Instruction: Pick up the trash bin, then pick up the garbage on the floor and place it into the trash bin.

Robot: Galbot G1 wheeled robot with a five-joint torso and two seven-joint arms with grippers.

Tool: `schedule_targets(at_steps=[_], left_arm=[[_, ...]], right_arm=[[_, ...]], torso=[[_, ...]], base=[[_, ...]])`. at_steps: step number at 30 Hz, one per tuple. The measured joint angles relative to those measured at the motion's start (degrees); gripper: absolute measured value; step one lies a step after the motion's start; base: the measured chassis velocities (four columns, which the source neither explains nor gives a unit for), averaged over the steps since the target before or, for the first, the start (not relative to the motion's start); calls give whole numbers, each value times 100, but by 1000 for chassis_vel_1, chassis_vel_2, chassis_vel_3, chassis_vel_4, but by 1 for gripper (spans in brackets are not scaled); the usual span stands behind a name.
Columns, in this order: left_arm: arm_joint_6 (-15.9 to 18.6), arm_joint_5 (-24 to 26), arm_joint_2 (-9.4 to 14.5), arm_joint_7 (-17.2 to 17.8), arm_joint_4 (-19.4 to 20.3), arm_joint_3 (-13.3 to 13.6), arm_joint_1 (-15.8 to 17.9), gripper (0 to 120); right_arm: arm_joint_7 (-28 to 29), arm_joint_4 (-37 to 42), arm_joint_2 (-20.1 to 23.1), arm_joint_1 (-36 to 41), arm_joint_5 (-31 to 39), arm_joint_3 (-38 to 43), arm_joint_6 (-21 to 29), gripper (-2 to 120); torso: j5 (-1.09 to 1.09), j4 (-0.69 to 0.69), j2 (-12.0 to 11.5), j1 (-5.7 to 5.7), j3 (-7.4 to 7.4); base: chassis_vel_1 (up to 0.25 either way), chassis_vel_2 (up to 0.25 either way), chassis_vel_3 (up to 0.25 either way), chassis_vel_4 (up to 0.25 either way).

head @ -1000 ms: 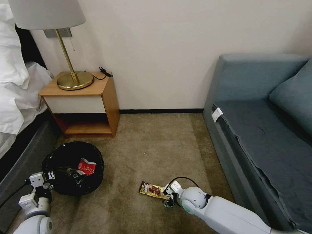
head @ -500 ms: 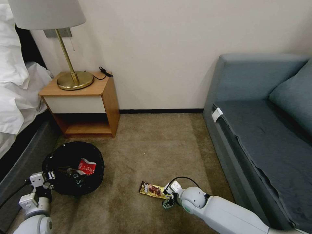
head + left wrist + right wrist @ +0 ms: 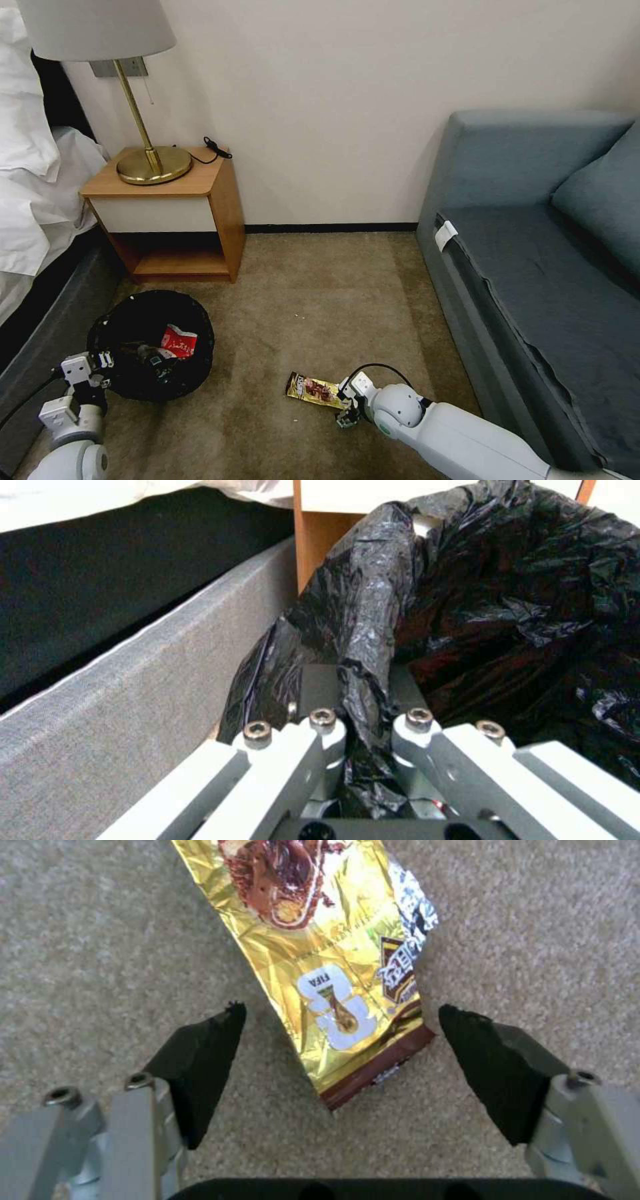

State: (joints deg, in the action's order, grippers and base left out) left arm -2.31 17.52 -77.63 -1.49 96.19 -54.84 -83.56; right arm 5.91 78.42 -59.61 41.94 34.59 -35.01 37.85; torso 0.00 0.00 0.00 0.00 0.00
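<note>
The crinkled gold foil bar wrapper (image 3: 327, 965), printed "FIFA", lies between the right hand's (image 3: 340, 1060) spread fingers, while the left hand (image 3: 367, 730) pinches the black-bagged round trash bin's (image 3: 150, 343) rim, seemingly.

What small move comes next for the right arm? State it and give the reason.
Probably close the right gripper on the near end of the gold bar wrapper. Its fingers stand open on either side of that end, low over the carpet. The left gripper is shut on the trash bin rim, and a red-and-white packet lies inside.
</note>
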Motion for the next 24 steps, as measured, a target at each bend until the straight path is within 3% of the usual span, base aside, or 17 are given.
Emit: schedule_targets(at_steps=[2, 11, 16, 21, 24], left_arm=[[-1, 10, 3, 0, 0, 2, 0, 3], [0, 82, 64, 0, 34, -31, -24, 3], [0, 87, 63, -3, 62, -51, -48, 3], [-1, 87, 51, -3, 89, -62, -54, 3], [2, 82, 17, -3, 114, -63, -55, 3]], right_arm=[[-43, -38, 0, -6, -5, 10, -3, 72], [-114, -116, 13, -8, -14, 44, -4, 71], [-148, -165, -14, -18, -15, 57, -1, 54], [-160, -175, -30, -9, -14, 58, -4, 45], [-171, -178, -27, 11, -14, 71, -22, 28]], torso=[[0, 0, 0, 0, 0], [0, 0, 0, 0, 0], [0, 0, 0, 0, 0], [0, 0, 0, 0, 0], [1, 0, 0, 0, 0]], base=[[0, 0, 0, 0], [0, 0, 0, 0], [0, 0, 0, 0], [0, 0, 0, 0], [0, 0, 0, 0]])
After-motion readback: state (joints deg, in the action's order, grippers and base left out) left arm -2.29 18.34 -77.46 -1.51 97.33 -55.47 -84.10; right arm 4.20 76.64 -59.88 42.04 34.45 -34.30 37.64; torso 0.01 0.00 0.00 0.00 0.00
